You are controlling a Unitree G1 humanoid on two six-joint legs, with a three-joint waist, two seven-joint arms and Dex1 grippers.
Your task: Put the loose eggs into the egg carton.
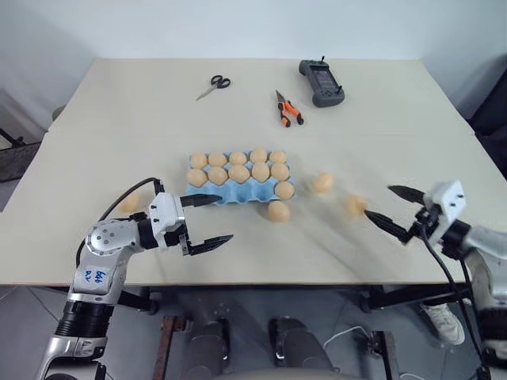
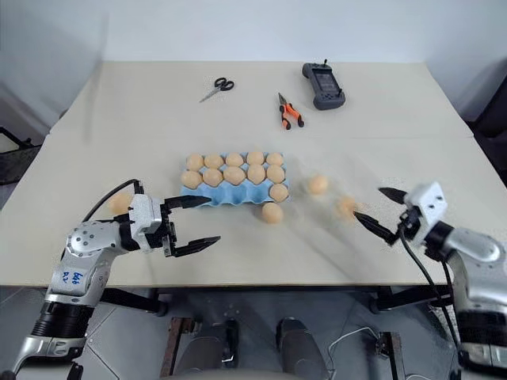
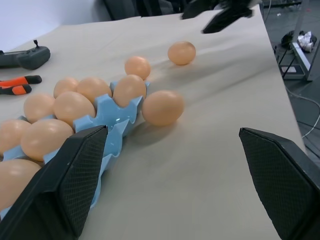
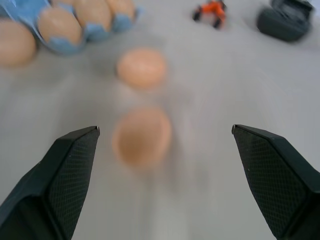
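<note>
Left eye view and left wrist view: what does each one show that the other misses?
The left eye view adds the scissors far up the table and what looks like an egg beside the left arm. The left wrist view adds the fine mesh texture on the left gripper's fingers. Both share the blue egg carton, three loose eggs to its right, the orange pliers and the black controller.

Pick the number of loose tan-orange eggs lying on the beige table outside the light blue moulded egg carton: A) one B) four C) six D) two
B: one egg rests against the carton, two lie toward the right gripper, one behind the left arm.
</note>
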